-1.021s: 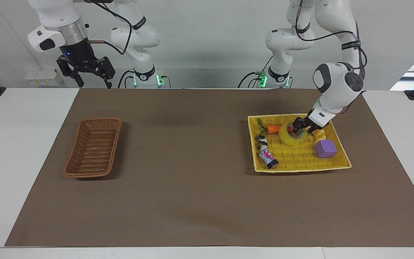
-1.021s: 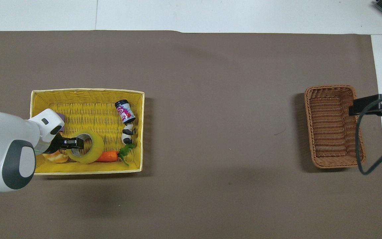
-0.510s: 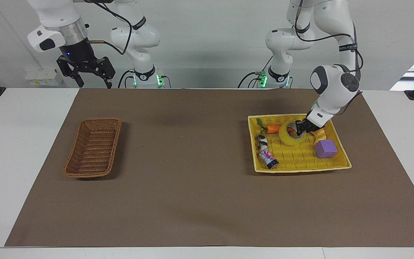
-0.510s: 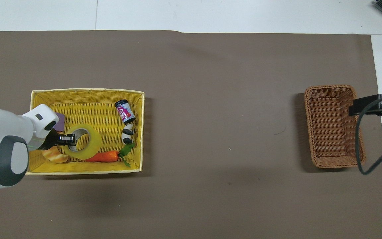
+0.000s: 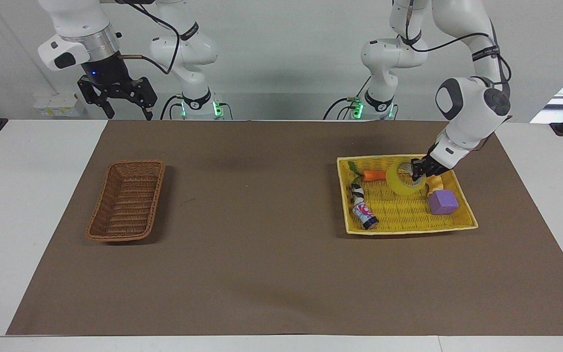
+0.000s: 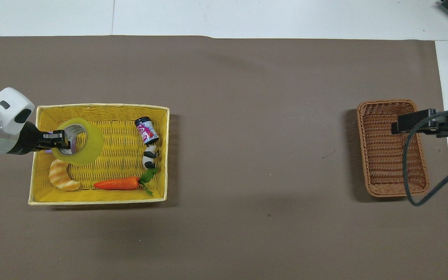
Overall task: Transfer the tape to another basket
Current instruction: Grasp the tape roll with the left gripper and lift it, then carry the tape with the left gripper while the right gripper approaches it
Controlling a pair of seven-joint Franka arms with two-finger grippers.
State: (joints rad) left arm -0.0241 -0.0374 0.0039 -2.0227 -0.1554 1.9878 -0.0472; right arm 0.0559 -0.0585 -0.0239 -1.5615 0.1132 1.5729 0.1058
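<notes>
Entries run in the order of the facing view.

1. Right gripper (image 5: 129, 111) – raised high over the table by the basket, at the right arm's end. Fingers spread, nothing held. This arm has begun to move toward the table's middle, probably kept high so the way to the basket is free.

2. Basket (image 5: 126, 201) – brown wicker, oblong and deep, at the right arm's end of the table. Nothing lies in it. It is the likely goal for the tape and is well apart from the tray.

3. Tray (image 5: 408, 229) – flat yellow weave at the left arm's end. It holds:
- a can (image 5: 365, 215) on its side, with a striped toy (image 5: 357, 191) just beside it
- a carrot (image 5: 373, 175) along the wall nearer the robots
- a croissant (image 5: 435, 183) and a purple block (image 5: 443, 202) near the wall at the table's end

4. Tape (image 5: 405, 180) – yellow roll, tilted over the tray, apparently lifted off the weave. It hangs from one side because only that side is gripped.

5. Left gripper (image 5: 417, 168) – clamped shut on the tape's wall, one finger inside the core and one outside. The hollow ring offers a thin wall to pinch, which suits a narrow two-finger grip.

Judged stage: pickup done, carry across the table to the basket not yet begun. The roll may swing in this one-sided hold.
</notes>
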